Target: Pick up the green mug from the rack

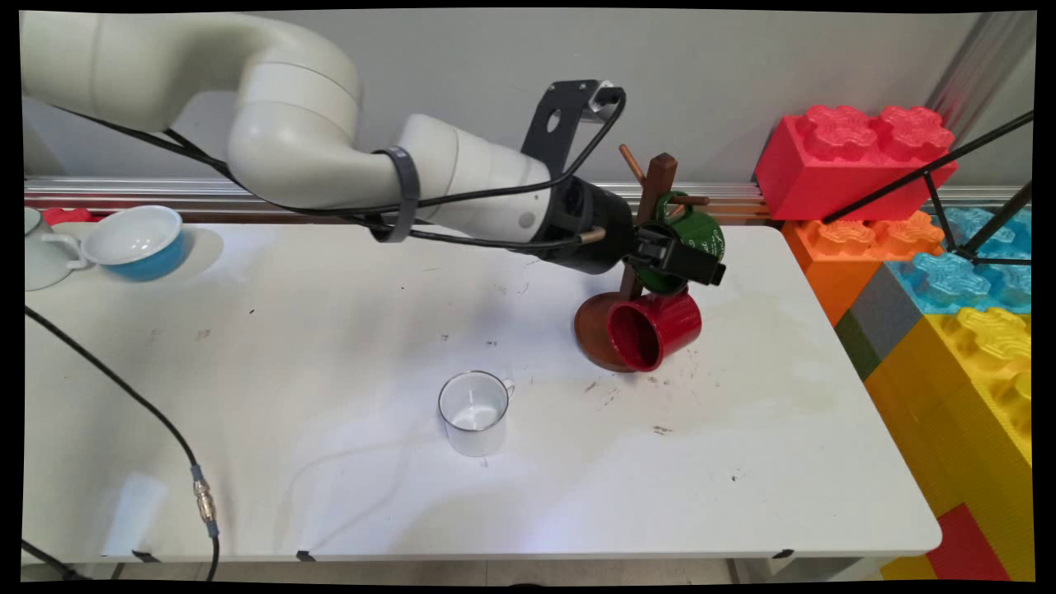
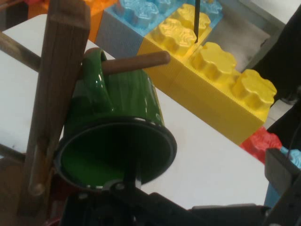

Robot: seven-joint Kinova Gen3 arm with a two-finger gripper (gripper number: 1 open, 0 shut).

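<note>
A wooden mug tree (image 1: 652,202) stands near the counter's (image 1: 330,495) far right edge. A red mug (image 1: 656,330) hangs low on it. A white enamel mug (image 1: 473,412) stands alone mid-counter, and a blue bowl (image 1: 136,241) sits at the far left corner. The hand view shows the green mug (image 2: 117,136) hooked by its handle on a peg (image 2: 136,62), mouth facing the camera. The arm reaches sideways; the gripper (image 1: 681,260) fingers close on the green mug's rim.

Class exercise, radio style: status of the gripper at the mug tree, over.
Black two-finger gripper shut on glossy green enamel mug's rim. Mug's handle over wooden mug tree's peg. Red mug hangs just below.
</note>
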